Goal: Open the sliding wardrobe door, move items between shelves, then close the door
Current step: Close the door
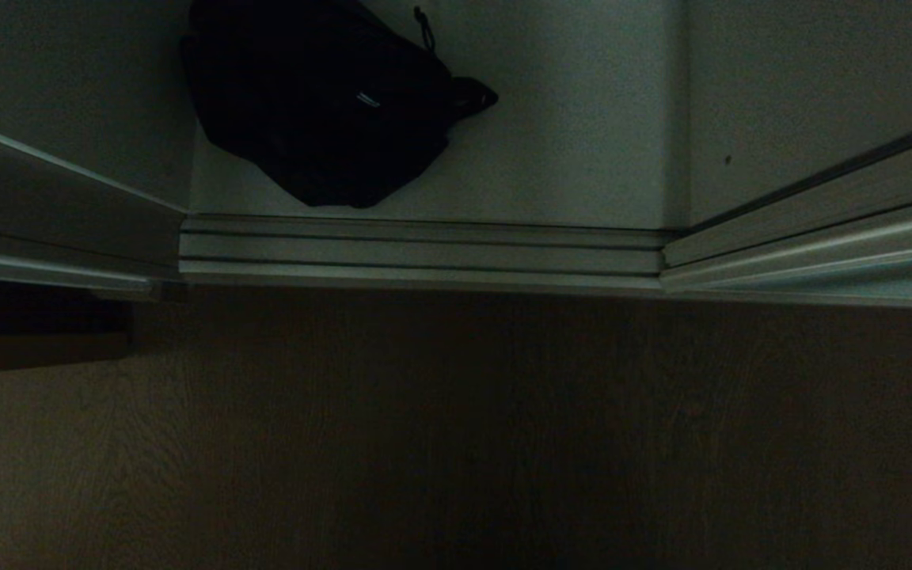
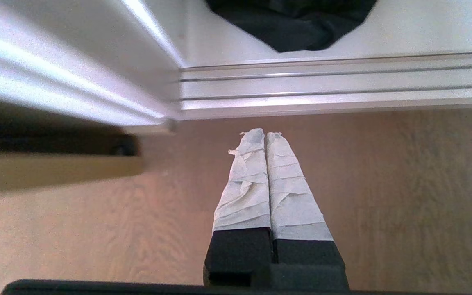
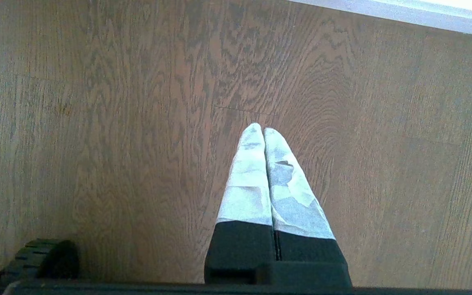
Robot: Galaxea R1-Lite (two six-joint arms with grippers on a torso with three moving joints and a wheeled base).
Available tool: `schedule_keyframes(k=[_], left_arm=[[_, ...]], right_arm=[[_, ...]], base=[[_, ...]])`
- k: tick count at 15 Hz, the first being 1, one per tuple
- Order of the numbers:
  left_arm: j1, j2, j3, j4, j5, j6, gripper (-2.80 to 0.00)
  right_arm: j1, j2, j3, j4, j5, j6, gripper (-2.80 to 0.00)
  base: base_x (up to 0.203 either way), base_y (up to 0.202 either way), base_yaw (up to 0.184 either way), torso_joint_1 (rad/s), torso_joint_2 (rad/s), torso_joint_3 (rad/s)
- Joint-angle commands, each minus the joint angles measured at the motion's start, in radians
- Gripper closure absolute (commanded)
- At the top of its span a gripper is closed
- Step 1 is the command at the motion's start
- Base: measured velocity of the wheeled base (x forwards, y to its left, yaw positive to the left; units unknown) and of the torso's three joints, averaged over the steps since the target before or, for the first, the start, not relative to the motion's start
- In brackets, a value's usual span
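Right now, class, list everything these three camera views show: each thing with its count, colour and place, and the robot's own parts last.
soft black fabric bag: one, black, on the wardrobe's pale bottom board, left of middle
pale white-grey bottom board: one, inside the open wardrobe
silver grooved door track: one, along the wardrobe's front edge
brown wood-grain floor: one, in front of the track
left gripper: one, pale-wrapped fingers, shut, empty, above the floor near the track
right gripper: one, pale-wrapped fingers, shut, empty, above bare floor
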Motion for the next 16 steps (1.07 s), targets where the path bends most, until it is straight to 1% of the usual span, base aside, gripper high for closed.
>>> schedule_keyframes(k=[1,2,3,4,5,6,7,9,10,11,12,14,15,16], left_arm=[[0.009,-0.119,0.088,0.001,0.01,-0.016,0.0],[0.009,-0.118,0.138,0.0,0.004,-0.028,0.0],[-0.012,-0.126,0.182,0.006,-0.022,-0.028,0.0],[-0.054,-0.141,0.204,0.012,-0.06,-0.011,0.0],[-0.073,-0.174,0.243,0.013,-0.089,0.018,0.0],[-0.076,-0.192,0.31,0.002,-0.1,0.049,0.0],[-0.077,-0.212,0.372,-0.024,-0.107,0.064,0.0],[-0.076,-0.329,0.47,-0.056,-0.11,0.061,0.0],[-0.075,-0.379,0.54,-0.068,-0.106,0.06,0.0],[-0.075,-0.399,0.587,-0.103,-0.09,0.04,0.0],[-0.075,-0.399,0.599,-0.118,-0.072,-0.025,0.0],[-0.075,-0.399,0.597,-0.092,-0.045,-0.128,0.0],[-0.075,-0.399,0.6,-0.092,-0.018,-0.133,0.0],[-0.075,-0.399,0.601,-0.088,0.006,-0.097,0.0]], right_arm=[[0.001,-0.002,0.0,0.0,0.0,-0.001,0.0],[0.001,-0.002,0.0,0.0,0.0,-0.001,0.0],[0.001,-0.002,0.0,0.0,0.0,-0.001,0.0],[0.001,-0.003,0.0,0.0,0.0,-0.001,0.0],[0.001,-0.002,0.0,0.0,0.0,-0.001,0.0],[0.0,-0.003,0.0,0.0,0.0,-0.001,0.0],[0.0,-0.003,0.0,0.0,0.0,-0.001,0.0],[0.001,-0.002,0.0,0.0,0.0,-0.001,0.0],[0.001,-0.003,0.0,0.0,0.0,-0.001,0.0],[0.001,-0.003,0.0,0.0,0.0,-0.001,0.0],[-0.001,-0.002,0.0,0.0,0.0,-0.001,0.0],[0.001,-0.002,0.0,0.0,0.0,-0.001,0.0],[0.0,-0.002,0.0,0.0,0.0,-0.001,0.0],[0.001,-0.003,0.0,0.0,0.0,-0.001,0.0]], base=[[0.0,0.0,0.0,0.0,0.0,0.0],[0.0,0.0,0.0,0.0,0.0,0.0],[0.0,0.0,0.0,0.0,0.0,0.0],[0.0,0.0,0.0,0.0,0.0,0.0],[0.0,0.0,0.0,0.0,0.0,0.0],[0.0,0.0,0.0,0.0,0.0,0.0],[0.0,0.0,0.0,0.0,0.0,0.0],[0.0,0.0,0.0,0.0,0.0,0.0],[0.0,0.0,0.0,0.0,0.0,0.0],[0.0,0.0,0.0,0.0,0.0,0.0],[0.0,0.0,0.0,0.0,0.0,0.0],[0.0,0.0,0.0,0.0,0.0,0.0],[0.0,0.0,0.0,0.0,0.0,0.0],[0.0,0.0,0.0,0.0,0.0,0.0]])
